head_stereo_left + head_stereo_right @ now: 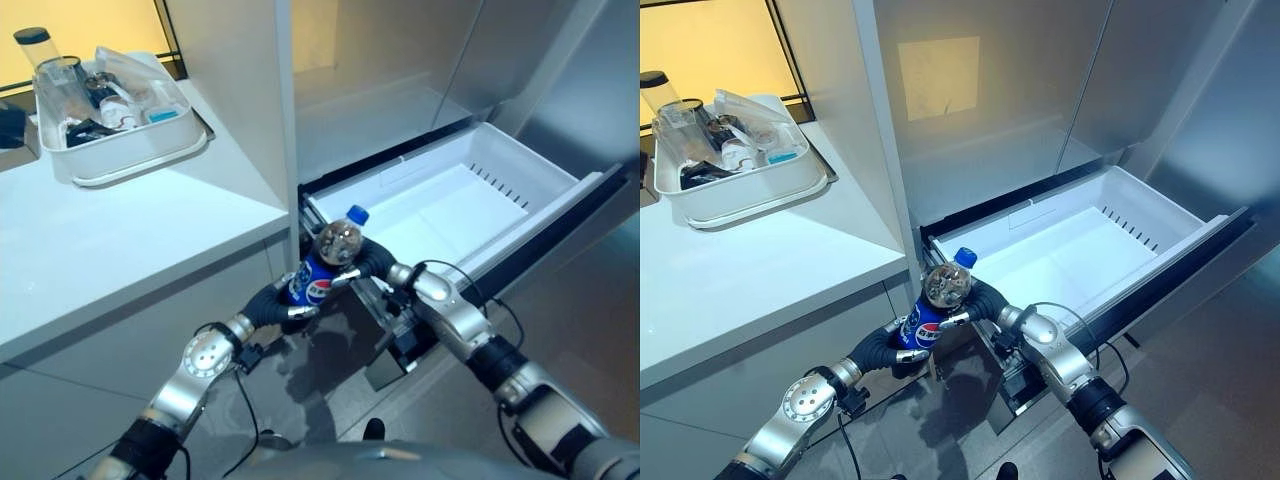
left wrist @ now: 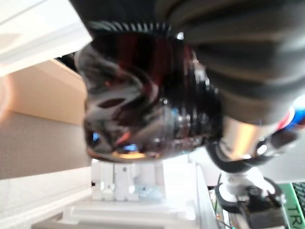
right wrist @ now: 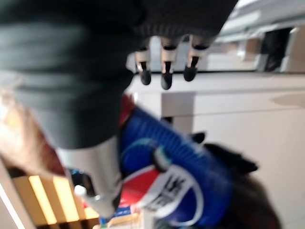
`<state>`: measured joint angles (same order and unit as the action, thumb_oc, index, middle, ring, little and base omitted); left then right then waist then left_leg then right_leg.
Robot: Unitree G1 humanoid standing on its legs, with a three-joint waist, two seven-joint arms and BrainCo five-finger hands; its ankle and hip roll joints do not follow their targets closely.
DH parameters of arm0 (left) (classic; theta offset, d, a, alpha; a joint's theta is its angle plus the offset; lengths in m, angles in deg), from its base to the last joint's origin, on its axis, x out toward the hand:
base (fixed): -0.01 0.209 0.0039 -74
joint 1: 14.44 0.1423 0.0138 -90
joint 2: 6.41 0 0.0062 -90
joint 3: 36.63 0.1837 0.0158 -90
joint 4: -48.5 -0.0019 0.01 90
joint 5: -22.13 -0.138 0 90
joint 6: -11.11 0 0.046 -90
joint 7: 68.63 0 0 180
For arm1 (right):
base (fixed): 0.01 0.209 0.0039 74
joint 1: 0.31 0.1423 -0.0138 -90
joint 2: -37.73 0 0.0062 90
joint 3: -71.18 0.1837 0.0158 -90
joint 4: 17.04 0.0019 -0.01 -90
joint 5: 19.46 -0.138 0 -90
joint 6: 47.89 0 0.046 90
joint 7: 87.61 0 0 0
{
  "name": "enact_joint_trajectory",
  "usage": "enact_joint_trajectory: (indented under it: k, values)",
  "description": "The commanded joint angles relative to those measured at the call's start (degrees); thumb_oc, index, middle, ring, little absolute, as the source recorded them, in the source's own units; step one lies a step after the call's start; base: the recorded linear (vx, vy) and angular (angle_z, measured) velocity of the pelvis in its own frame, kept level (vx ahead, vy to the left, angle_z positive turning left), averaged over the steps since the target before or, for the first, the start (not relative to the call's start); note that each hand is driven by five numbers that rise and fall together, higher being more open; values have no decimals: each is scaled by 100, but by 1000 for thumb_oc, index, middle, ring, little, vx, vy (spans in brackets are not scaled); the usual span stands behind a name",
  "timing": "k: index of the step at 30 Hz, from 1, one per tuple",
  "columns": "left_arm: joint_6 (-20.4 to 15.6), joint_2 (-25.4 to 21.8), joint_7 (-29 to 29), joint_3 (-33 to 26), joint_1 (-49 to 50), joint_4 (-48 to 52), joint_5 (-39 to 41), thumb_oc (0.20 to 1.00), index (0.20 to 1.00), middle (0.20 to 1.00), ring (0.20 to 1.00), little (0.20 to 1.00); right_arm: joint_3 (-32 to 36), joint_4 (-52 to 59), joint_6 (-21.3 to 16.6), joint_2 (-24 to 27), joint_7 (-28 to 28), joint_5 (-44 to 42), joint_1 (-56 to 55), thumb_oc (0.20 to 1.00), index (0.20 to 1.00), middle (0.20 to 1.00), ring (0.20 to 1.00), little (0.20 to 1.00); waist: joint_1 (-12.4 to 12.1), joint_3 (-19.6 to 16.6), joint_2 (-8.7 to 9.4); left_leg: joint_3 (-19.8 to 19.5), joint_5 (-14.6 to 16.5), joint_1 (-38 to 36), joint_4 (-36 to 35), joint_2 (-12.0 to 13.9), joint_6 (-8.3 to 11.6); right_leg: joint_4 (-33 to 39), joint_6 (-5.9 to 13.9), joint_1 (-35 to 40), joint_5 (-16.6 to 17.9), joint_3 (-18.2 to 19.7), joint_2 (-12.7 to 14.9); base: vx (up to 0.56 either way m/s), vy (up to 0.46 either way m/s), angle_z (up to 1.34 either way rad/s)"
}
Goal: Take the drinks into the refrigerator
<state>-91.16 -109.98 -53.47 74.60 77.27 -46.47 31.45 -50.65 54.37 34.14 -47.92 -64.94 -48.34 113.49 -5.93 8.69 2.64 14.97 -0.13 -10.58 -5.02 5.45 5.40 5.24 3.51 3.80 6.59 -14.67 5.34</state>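
A dark cola bottle (image 2: 143, 109) looms close to the camera, the left hand (image 2: 248, 71) in its dark ribbed cover pressed against it, above white plastic drawer fittings (image 2: 128, 191).

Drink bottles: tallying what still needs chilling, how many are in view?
1: the cola bottle, held between both hands in front of the open drawer. More may hide in the tray.

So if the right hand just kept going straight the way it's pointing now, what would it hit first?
The right hand reaches leftward at the cola bottle, which the left hand grips from the other side. It already appears to touch the bottle, so that comes first, not the open white drawer behind; depth is uncertain.
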Motion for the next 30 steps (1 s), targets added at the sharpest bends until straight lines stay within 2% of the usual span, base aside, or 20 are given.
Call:
enact_joint_trajectory:
  k: [1,3,4,5,6,12,16,17,18,25,28,29,30]
  values:
    - [-730,512,-29,555,-1020,135,-31,200,200,200,200,200,-59,-2,-261,-557,-175,-465,959,1000,1000,1000,1000,1000,-115,-111,-38,-281,306,88,2,-277,-254,-481,380,279,-513,-426,154,0,0,0]
    - [-710,572,-82,621,-1086,48,-89,200,200,200,200,200,-79,-106,-266,-679,-249,-450,1026,1000,1000,1000,1000,1000,-118,-117,-39,-276,309,84,2,-277,-253,-473,375,288,-513,-430,154,0,0,0]
    - [-687,637,-148,703,-1180,-44,-95,200,200,200,200,200,-128,-193,-302,-851,-364,-397,1163,592,592,592,592,592,-130,-126,-38,-282,312,83,2,-275,-252,-466,369,294,-513,-418,152,0,0,0]
    - [-670,671,-162,741,-1220,-54,-72,200,200,200,200,200,-138,-225,-324,-924,-439,-364,1208,238,238,238,238,238,-136,-128,-40,-280,313,82,2,-273,-252,-466,368,297,-514,-424,150,0,0,0]
    - [-666,702,-201,764,-1263,-79,-101,200,200,200,200,200,-134,-287,-361,-997,-555,-297,1236,200,200,200,200,200,-141,-131,-37,-281,319,79,2,-270,-253,-462,366,300,-516,-422,148,0,0,0]
    - [-621,810,-270,787,-1223,-157,35,200,200,200,200,200,12,-407,-457,-1169,-851,-235,1183,200,200,200,200,200,-157,-134,-31,-280,327,65,2,-262,-257,-452,372,323,-517,-419,144,0,0,0]
    - [-603,811,-328,666,-1069,-179,50,200,200,200,200,200,147,-223,-510,-1070,-933,-203,1015,200,200,200,200,200,-156,-136,-25,-289,329,61,2,-267,-263,-447,374,325,-517,-417,141,0,0,0]
    - [-594,827,-357,613,-1009,-194,84,379,379,379,379,379,203,-185,-518,-1042,-963,-228,952,200,200,200,200,200,-158,-130,-23,-291,326,65,2,-269,-266,-448,374,327,-519,-418,139,0,0,0]
    - [-578,837,-367,544,-933,-208,126,1000,1000,1000,1000,1000,286,-123,-537,-997,-1006,-224,909,200,200,200,200,200,-163,-125,-19,-293,322,70,2,-270,-271,-450,372,326,-519,-419,143,0,0,0]
    - [-546,876,-494,24,-411,-201,339,1000,1000,1000,1000,1000,941,336,-687,-536,-1289,-147,508,200,200,200,200,200,-196,-112,11,-310,310,114,2,-280,-285,-427,382,319,-493,-459,156,-1,-1,1]
    - [-538,883,-497,-232,-169,-218,502,1000,1000,1000,1000,1000,1338,693,-774,-237,-1440,-61,327,200,200,200,200,200,-216,-104,36,-333,309,130,2,-281,-294,-424,386,313,-485,-466,161,-9,-4,5]
    - [-518,882,-471,-448,37,-231,627,1000,1000,1000,1000,1000,1748,1041,-873,16,-1589,-16,205,200,200,200,200,200,-219,-94,49,-343,310,139,2,-285,-305,-423,394,306,-480,-474,168,-5,1,6]
    - [-518,882,-471,-447,38,-230,627,1000,1000,1000,1000,1000,1748,1044,-871,17,-1590,-15,202,200,200,200,200,200,-220,-95,49,-343,310,139,2,-285,-305,-423,394,306,-480,-474,168,-5,0,8]
